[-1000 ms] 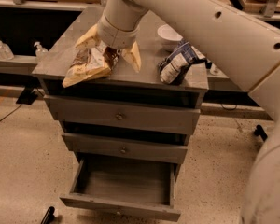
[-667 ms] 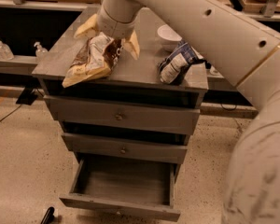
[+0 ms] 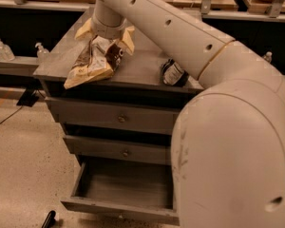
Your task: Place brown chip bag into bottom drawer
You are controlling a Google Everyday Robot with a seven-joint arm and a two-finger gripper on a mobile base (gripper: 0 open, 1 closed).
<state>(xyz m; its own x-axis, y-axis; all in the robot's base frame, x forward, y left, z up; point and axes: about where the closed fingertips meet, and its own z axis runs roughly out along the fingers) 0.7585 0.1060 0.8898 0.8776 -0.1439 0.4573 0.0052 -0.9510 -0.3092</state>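
Observation:
The brown chip bag (image 3: 91,64) is on the left of the grey cabinet top (image 3: 142,65). Its upper end lies between my fingers and its lower end hangs over the top's front left edge. My gripper (image 3: 107,42) is above the cabinet's left half, pointing down, open around the bag's upper end. Its cream fingers (image 3: 84,30) stand on either side of the bag. The bottom drawer (image 3: 118,207) is pulled open below and nothing is inside it.
A dark blue and white bag (image 3: 173,73) lies on the cabinet top's right, partly behind my arm. Two shut grey drawers with round knobs (image 3: 122,119) sit above the open one. Small bottles (image 3: 4,50) stand on a shelf at left. A black object (image 3: 48,218) lies on the floor.
The gripper has moved across the bag and is just starting to close. My arm has moved, so it now covers the right side.

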